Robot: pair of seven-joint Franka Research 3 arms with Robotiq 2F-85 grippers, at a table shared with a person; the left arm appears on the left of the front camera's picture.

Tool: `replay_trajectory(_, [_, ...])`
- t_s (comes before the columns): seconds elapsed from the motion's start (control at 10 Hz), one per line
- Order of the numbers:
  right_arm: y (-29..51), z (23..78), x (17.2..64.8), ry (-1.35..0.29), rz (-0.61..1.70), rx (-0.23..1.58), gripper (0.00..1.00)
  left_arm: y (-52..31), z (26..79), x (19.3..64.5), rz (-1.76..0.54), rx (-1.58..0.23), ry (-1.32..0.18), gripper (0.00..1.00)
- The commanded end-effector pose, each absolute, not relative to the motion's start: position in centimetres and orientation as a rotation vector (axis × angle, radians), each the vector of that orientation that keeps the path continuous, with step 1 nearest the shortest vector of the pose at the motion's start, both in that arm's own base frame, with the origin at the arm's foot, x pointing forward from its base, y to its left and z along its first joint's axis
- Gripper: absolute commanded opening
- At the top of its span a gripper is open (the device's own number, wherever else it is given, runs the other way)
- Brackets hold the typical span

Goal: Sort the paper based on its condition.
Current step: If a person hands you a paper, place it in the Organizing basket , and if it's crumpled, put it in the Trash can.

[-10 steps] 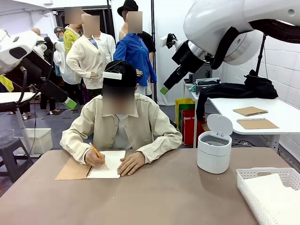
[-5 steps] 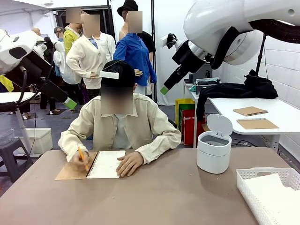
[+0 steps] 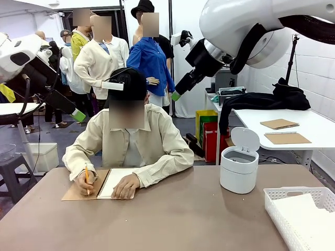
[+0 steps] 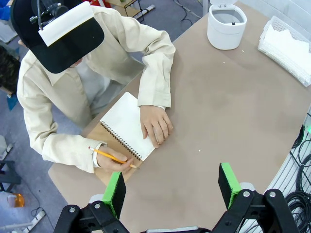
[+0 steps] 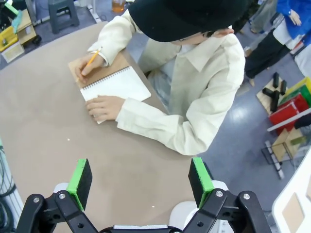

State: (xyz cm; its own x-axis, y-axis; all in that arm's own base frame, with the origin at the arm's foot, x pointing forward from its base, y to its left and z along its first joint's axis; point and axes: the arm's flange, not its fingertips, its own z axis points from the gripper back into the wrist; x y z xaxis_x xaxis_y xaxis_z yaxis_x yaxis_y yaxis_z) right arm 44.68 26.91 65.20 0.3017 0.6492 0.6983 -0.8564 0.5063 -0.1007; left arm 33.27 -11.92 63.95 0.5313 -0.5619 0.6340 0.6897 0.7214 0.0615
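Note:
White paper [image 3: 309, 222] lies in a white lattice tray [image 3: 277, 201] at the table's near right corner; the left wrist view shows that paper [image 4: 291, 41] in the tray [image 4: 272, 26] too. My left gripper [image 4: 171, 182] hangs open and empty high above the table, over its near side; from the front the left gripper [image 3: 78, 116] sits up at the left. My right gripper [image 5: 140, 175] is open and empty as well, high above the person's side of the table, and from the front the right gripper [image 3: 175, 95] is just right of the person's head.
A person sits at the far side with a pencil [image 3: 86, 175] over an open spiral notebook [image 3: 112, 180], the other hand flat on its page. A white lidded bin [image 3: 239, 167] with its lid up stands right of centre.
The person's pencil hand moved left from the page onto the brown cover, and the other hand slid left onto the page. My right gripper shifted a little left.

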Motion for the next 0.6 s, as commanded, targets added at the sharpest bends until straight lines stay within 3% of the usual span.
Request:
replay_trajectory(0.0, [27.3, 65.2, 43.8, -0.762, 1.0, 0.318, 1.0, -11.8, 63.9, 33.3, -0.75, -0.215, -0.677, 1.0])
replay_trajectory(0.5, [27.3, 65.1, 41.9, -0.646, 1.012, 0.3, 1.0, -11.8, 63.9, 33.3, -0.75, -0.215, -0.677, 1.0])
